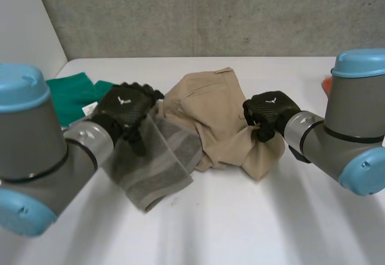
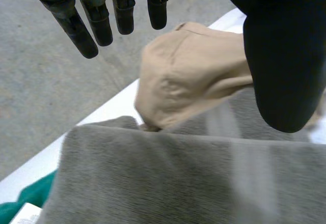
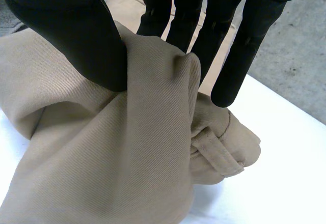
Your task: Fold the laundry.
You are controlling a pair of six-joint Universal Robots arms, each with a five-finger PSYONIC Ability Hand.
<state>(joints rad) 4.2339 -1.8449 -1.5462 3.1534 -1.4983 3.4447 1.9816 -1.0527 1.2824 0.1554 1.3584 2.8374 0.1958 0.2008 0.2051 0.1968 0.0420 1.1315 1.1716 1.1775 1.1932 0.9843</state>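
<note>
Crumpled beige trousers (image 1: 207, 111) lie in the middle of the white table (image 1: 252, 217). My right hand (image 1: 271, 113) is shut on their near right edge. In the right wrist view the thumb (image 3: 71, 30) and fingers (image 3: 204, 25) pinch a raised fold of the trousers (image 3: 127, 158), beside a belt loop (image 3: 216, 152). A grey towel (image 1: 153, 162) lies to the left of the trousers, partly overlapping them. My left hand (image 1: 126, 111) hovers open over the towel's far end. Its straight fingers (image 2: 97, 20) and thumb (image 2: 280, 56) stand apart above the towel (image 2: 178, 178) and trousers (image 2: 193, 76).
A green garment (image 1: 72, 96) with a white tag (image 2: 23, 215) lies at the far left, behind my left arm. Something orange (image 1: 326, 84) shows at the right edge behind my right arm. Bare table lies near the front.
</note>
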